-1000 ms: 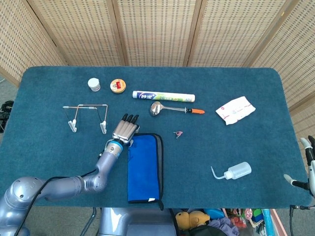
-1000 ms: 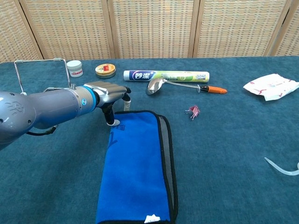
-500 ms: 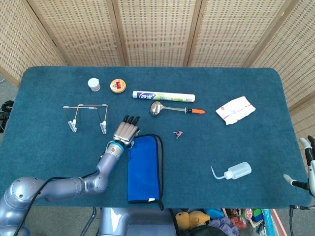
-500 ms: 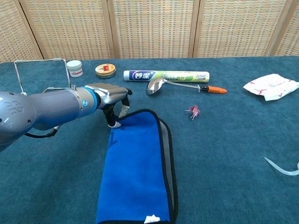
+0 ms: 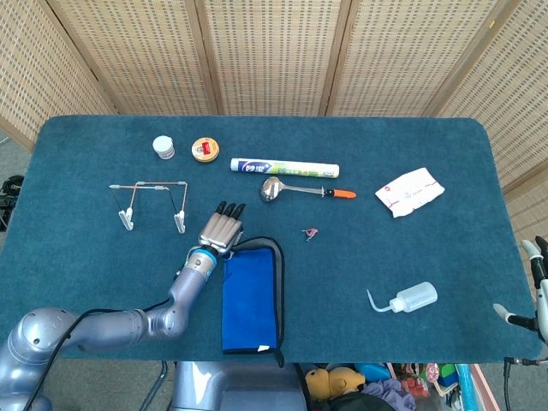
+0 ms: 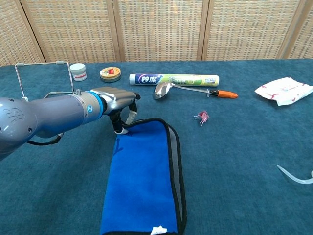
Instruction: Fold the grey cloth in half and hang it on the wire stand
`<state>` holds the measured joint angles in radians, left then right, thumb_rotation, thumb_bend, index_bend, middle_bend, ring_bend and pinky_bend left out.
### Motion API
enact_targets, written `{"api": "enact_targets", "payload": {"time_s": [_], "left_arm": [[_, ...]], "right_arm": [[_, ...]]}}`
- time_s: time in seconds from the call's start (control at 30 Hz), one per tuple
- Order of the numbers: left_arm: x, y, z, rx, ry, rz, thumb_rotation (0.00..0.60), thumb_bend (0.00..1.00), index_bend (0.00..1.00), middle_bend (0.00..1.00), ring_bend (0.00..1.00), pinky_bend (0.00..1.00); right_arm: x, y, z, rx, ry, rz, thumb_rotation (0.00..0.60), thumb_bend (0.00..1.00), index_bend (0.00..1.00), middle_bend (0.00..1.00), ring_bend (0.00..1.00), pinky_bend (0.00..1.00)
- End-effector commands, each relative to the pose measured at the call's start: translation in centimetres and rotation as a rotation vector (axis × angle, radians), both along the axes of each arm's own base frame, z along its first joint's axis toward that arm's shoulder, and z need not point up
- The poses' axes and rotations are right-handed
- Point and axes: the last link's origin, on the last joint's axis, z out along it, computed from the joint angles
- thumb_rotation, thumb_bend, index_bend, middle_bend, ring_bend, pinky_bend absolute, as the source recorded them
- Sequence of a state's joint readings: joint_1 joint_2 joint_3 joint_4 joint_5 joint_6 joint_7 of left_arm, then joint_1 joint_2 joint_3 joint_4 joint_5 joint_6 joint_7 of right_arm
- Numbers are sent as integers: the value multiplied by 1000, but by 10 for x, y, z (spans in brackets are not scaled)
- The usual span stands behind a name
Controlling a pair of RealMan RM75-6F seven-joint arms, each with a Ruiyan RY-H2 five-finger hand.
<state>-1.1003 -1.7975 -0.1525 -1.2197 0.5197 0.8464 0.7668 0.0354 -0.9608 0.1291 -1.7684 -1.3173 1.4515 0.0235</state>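
Blue-faced cloth [image 6: 144, 181] corner pinched in left hand [image 6: 113, 100] fingers [image 6: 119, 126], wire stand [image 5: 152, 204] just beside, ladle [image 6: 188, 89] beyond.

Head view overhead; chest view low, nearer.

One blue black-edged cloth [image 5: 251, 298], one wire stand [image 5: 152, 202], two small round jars [image 5: 163, 147], one tube [image 5: 284, 168], one ladle [image 5: 301, 190], one squeeze bottle [image 5: 408, 298].

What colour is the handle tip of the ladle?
Orange, on the ladle; clearest in the chest view.
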Motion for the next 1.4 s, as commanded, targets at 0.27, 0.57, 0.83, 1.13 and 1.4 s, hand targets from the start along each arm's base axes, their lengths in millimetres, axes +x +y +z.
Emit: {"api": "enact_targets", "payload": {"time_s": [0.27,0.57,0.83,1.13,1.4], "left_arm": [[6,7,12,34,-13,-41,600,718,796,0,0,0],[22,18,41,85,-42,-58,600,777,798,0,0,0],[35,30,74,141,-58,-71,600,820,796,0,0,0],[47,42,119,224,-110,-63,600,878,796,0,0,0],[45,59,169,319,-164,-22,600,885,796,0,0,0]], "right_arm": [[0,0,0,1,-1,2,600,0,0,0,0,0],[1,1,0,2,-5,4,600,0,0,0,0,0],[2,1,1,3,-7,8,600,0,0,0,0,0],[3,2,1,4,-11,13,600,0,0,0,0,0],[5,4,1,6,-14,19,600,0,0,0,0,0]]}}
